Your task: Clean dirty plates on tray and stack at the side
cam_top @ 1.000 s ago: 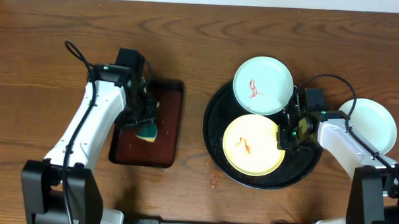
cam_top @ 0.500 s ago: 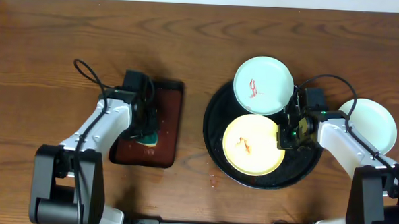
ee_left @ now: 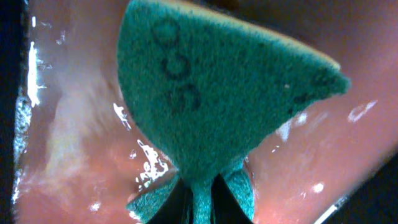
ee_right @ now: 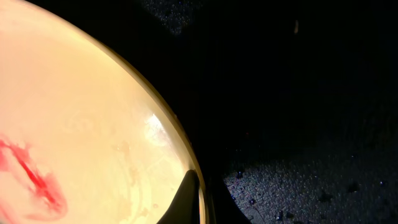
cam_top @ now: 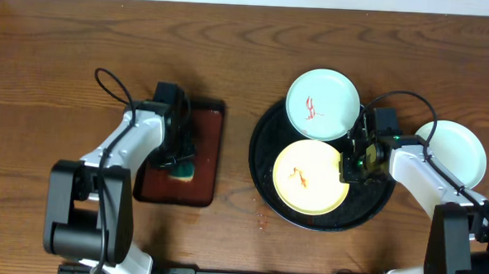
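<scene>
While the left fingers (ee_left: 178, 209) pinch the sponge (ee_left: 211, 93), the right fingers (ee_right: 185, 200) clamp the rim of the yellow plate (ee_right: 74, 112). Recommend wiping its red smear (ee_right: 31, 177) squarely.

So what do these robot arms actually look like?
The left arm and right arm match: smooth white shells, black joints, blocky black bases, a thin black cable looping near each wrist. The left gripper and right gripper are black and narrow.
</scene>
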You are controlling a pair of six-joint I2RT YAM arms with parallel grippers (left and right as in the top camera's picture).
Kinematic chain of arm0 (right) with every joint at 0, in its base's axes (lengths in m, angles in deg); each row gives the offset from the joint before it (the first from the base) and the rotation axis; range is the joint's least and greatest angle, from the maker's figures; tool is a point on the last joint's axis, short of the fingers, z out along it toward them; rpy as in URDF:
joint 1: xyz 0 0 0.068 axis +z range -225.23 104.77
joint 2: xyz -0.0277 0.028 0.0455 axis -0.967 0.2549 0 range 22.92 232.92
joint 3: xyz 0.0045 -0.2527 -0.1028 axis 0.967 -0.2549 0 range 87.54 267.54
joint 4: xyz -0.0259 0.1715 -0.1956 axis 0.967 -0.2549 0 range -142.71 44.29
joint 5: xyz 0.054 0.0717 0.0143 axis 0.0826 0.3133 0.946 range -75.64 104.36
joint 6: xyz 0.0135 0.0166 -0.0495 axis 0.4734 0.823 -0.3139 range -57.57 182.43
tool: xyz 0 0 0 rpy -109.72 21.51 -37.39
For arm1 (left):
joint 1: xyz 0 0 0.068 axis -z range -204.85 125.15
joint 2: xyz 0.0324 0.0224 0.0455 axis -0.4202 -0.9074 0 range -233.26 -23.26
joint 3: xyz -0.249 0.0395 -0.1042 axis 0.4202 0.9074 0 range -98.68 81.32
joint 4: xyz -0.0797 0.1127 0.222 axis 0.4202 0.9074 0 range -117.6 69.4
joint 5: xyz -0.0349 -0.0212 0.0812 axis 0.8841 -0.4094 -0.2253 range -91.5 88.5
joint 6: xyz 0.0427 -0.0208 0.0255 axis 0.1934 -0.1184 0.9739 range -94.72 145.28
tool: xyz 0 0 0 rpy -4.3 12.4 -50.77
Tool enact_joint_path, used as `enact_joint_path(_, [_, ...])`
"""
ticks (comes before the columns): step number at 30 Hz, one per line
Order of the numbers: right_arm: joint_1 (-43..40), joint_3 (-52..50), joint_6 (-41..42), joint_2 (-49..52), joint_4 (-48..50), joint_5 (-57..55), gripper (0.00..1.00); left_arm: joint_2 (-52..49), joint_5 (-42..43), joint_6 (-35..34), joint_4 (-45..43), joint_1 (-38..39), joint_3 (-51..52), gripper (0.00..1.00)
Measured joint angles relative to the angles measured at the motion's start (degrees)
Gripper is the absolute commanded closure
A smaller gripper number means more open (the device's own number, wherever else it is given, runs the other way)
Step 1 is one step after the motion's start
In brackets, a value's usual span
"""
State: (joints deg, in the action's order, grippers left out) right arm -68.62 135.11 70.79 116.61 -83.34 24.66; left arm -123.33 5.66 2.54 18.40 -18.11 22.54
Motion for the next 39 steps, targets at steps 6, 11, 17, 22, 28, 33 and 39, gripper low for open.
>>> enact_joint_path(6, [0.0, 0.0, 0.1, 0.0, 0.0, 0.0, 0.99, -1.3, 0.0, 0.4, 11.7, 0.0, -7.5, 0.93])
enact_joint_path(11, [0.0, 0.0, 0.1, 0.0, 0.0, 0.0, 0.99, -0.9, 0.0, 1.6, 11.9, 0.0, -12.4, 0.92])
enact_joint_path(17, [0.0, 0.0, 0.1, 0.0, 0.0, 0.0, 0.99, -0.7, 0.0, 2.0, 11.7, 0.0, -12.5, 0.93])
enact_joint_path(22, [0.0, 0.0, 0.1, 0.0, 0.0, 0.0, 0.99, -0.3, 0.0, 2.1, 16.2, 0.1, -12.5, 0.93])
enact_joint_path(28, [0.0, 0.0, 0.3, 0.0, 0.0, 0.0, 0.99, 5.2, 1.9, 2.0, 17.4, 4.6, -16.0, 0.93])
enact_joint_path(33, [0.0, 0.0, 1.7, 0.0, 0.2, 0.0, 0.99, 11.0, 3.6, 0.0, 11.6, 15.2, -18.7, 0.92])
enact_joint_path(39, [0.5, -0.1, 2.1, 0.0, 1.5, 0.1, 0.99, 8.7, 4.7, -6.5, 4.1, 26.5, -18.7, 0.92])
